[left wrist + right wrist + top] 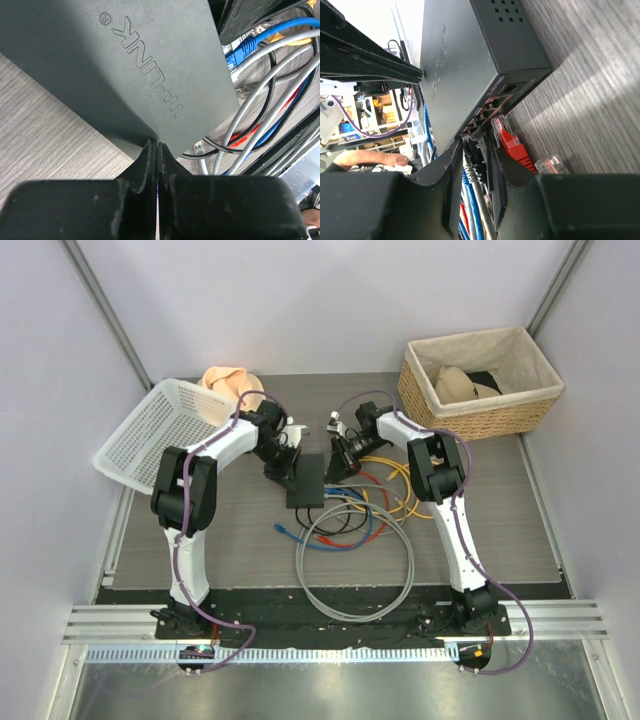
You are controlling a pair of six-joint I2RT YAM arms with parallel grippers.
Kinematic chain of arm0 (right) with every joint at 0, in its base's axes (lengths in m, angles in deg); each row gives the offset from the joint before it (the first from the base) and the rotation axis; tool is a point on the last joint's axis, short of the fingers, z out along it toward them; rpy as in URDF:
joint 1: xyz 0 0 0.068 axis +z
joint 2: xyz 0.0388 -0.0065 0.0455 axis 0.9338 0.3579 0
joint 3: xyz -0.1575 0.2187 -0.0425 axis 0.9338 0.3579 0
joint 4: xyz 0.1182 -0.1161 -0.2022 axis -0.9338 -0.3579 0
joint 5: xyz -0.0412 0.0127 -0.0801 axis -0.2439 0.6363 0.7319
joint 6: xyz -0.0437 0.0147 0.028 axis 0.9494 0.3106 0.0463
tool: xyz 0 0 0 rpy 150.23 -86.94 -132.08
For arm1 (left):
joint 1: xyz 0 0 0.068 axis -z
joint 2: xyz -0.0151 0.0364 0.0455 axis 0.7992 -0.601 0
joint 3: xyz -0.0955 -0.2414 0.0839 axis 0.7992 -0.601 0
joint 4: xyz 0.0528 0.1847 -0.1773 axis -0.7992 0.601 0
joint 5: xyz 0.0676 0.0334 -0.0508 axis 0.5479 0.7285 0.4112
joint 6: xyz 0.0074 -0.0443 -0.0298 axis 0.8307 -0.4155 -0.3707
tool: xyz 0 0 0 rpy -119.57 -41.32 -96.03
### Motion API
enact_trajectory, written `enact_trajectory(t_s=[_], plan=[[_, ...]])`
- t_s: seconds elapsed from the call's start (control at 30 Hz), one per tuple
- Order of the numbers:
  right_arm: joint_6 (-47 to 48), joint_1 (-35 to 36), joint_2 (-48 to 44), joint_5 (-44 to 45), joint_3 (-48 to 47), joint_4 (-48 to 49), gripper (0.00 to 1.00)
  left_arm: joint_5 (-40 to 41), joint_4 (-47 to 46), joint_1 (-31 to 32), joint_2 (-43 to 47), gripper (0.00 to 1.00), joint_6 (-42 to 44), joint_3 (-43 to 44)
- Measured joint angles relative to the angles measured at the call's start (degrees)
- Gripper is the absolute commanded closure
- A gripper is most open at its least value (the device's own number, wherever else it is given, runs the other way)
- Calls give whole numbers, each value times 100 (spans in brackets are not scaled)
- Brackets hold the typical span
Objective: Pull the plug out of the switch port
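Right, top view first: the switch (306, 480) lies flat in the middle of the surface (500, 540). The left claw (283, 466) is at its 8 o'clock corner and the right claw (341, 462) at its 2 o'clock. The cable tangle (355, 540) spills out toward 5 o'clock.

Over to the left wrist: that claw is pressed together, no gap at all. Its tips are planted on the switch's near edge at 6 o'clock, pinning the box rather than pinching anything. A blue plug (241, 51) shows at 2 o'clock by the port side.

Now the right wrist: 2 fingers a narrow gap apart, straddling the plug (477, 160) at the port row. Whether the pads are biting yet, I cannot tell. A red plug (512, 145) lies loose on the surface just to its 3 o'clock, and I'd say it's not the target.

To do this well, I reckon: squeeze the latch tab flat and draw straight back along the port's axis, no twisting. Hold the left claw's weight on the box so it doesn't slide along.
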Motion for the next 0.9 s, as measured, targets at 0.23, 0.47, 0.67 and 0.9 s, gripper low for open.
enact_trajectory(t_s=[0.23, 0.47, 0.67, 0.9], plan=[[-48, 2, 13, -17, -17, 22, 98, 2, -4, 33, 2, 100, 2, -7], [269, -4, 13, -61, -50, -63, 99, 4, -4, 63, 2, 100, 4, -7], [509, -35, 105, -149, -170, -251, 99, 9, -7, 68, 2, 100, 4, -7], [634, -48, 103, -267, -66, -254, 99, 9, -15, 70, 2, 100, 4, -4]])
